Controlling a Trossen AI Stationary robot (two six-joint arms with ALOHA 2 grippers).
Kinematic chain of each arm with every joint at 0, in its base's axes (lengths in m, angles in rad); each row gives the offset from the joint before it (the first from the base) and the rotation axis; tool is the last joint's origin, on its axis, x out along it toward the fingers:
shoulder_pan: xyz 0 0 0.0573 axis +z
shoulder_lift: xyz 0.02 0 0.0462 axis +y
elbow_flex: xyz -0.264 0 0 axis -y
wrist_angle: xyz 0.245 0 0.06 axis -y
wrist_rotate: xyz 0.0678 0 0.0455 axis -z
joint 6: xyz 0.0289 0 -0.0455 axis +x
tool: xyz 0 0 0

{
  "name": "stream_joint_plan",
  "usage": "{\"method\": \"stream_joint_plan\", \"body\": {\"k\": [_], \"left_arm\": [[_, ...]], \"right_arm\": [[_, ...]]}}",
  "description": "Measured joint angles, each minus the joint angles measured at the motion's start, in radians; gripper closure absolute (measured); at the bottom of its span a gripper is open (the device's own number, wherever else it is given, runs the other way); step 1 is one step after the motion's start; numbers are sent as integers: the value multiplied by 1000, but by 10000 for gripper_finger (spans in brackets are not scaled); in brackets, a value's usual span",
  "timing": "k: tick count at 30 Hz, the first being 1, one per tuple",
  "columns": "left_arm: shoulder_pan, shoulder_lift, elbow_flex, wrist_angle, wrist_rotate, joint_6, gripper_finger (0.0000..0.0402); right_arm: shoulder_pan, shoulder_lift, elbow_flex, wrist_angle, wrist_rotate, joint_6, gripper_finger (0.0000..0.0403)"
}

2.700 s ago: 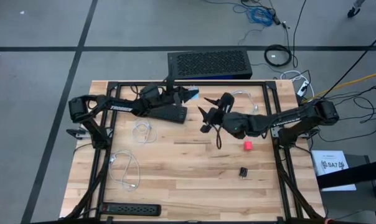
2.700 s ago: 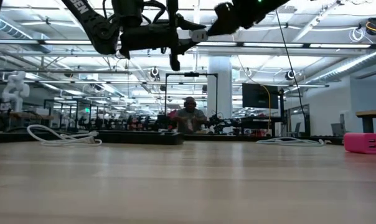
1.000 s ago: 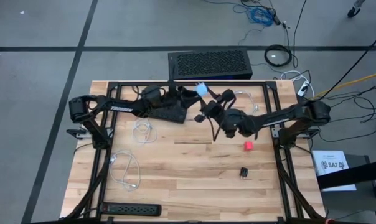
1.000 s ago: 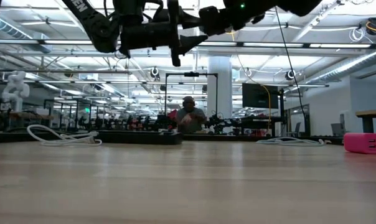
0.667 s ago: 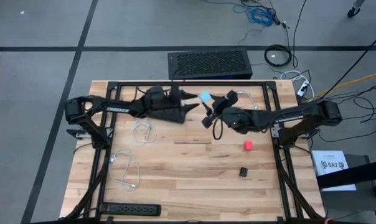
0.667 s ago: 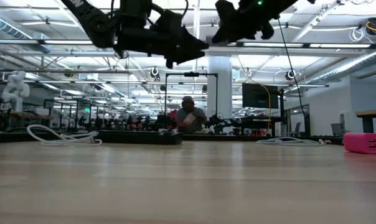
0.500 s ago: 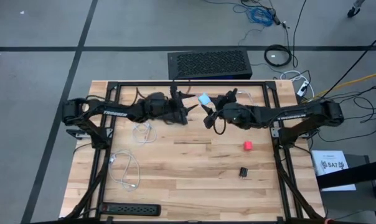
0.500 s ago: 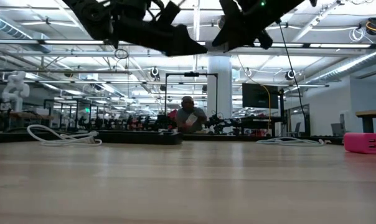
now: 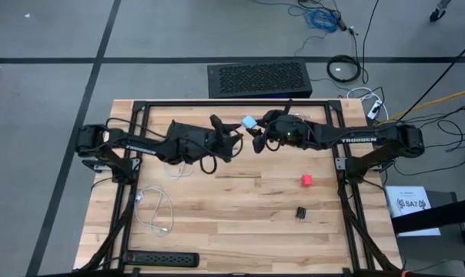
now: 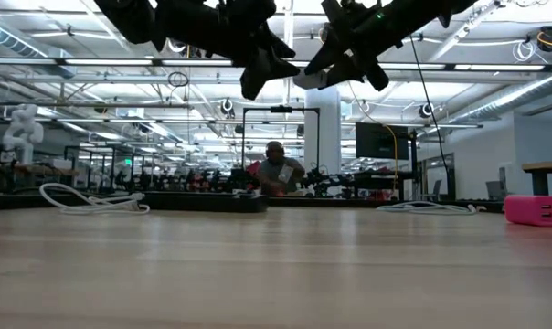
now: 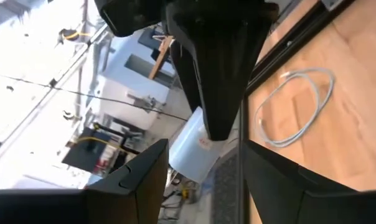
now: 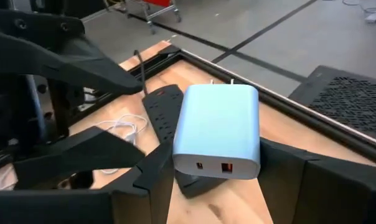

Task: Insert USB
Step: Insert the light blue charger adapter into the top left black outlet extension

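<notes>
The light-blue USB wall charger point(image 12: 218, 127) has two ports on the end facing the right wrist camera and its prongs point(image 12: 220, 83) pointing away. It is also in the high view point(image 9: 249, 121), above the table's far middle. My right gripper point(image 9: 257, 132) is shut on it. My left gripper point(image 9: 234, 139) is open and level, a short way to the charger's left. Its spread fingers point(image 11: 138, 177) point at the charger point(image 11: 191, 149). In the low view both grippers, left point(image 10: 258, 66) and right point(image 10: 338, 66), hang high above the table. My right gripper pinches the charger between its two fingers point(image 12: 152, 177), one on each narrow side near the port end point(image 12: 214, 167). The fingers come level from the table's right and lie along the body. The charger is lifted clear, flat face up, prongs toward my left gripper.
A black power strip point(image 12: 165, 107) lies on the table under my left arm. White cables lie at the left point(image 9: 178, 164), near left point(image 9: 156, 208) and far right point(image 9: 302, 119). There are also a pink block point(image 9: 306, 179), a small black part point(image 9: 301, 212), another strip point(image 9: 164, 260) and a black mesh box point(image 9: 257, 78).
A second ago both grippers met at the charger. My left gripper has come off it and drawn back toward the table's near side, sinking a little. My right gripper has kept the charger and shifted slightly toward the far edge.
</notes>
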Motion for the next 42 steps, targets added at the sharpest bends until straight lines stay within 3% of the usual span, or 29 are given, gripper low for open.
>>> {"method": "stream_joint_plan", "body": {"k": [14, 22, 29, 32, 39, 42], "left_arm": [[-6, 28, 2, -2, 52, 92, 194], [-6, 79, 3, 38, -31, 136, 196], [-6, 80, 2, 31, -81, 135, 269], [-12, 80, 0, 29, -80, 131, 276], [-19, 80, 0, 10, -79, -25, 276], [-19, 78, 0, -1, -39, -153, 276]], "right_arm": [[0, 10, -1, 46, -147, 64, 241], [8, 32, -2, 39, -174, 89, 241], [20, 32, -2, 41, -206, 93, 241], [20, 32, -2, 38, -211, 93, 241], [20, 30, -2, 35, -220, 35, 240], [21, 17, -2, 14, -228, -57, 198]]}}
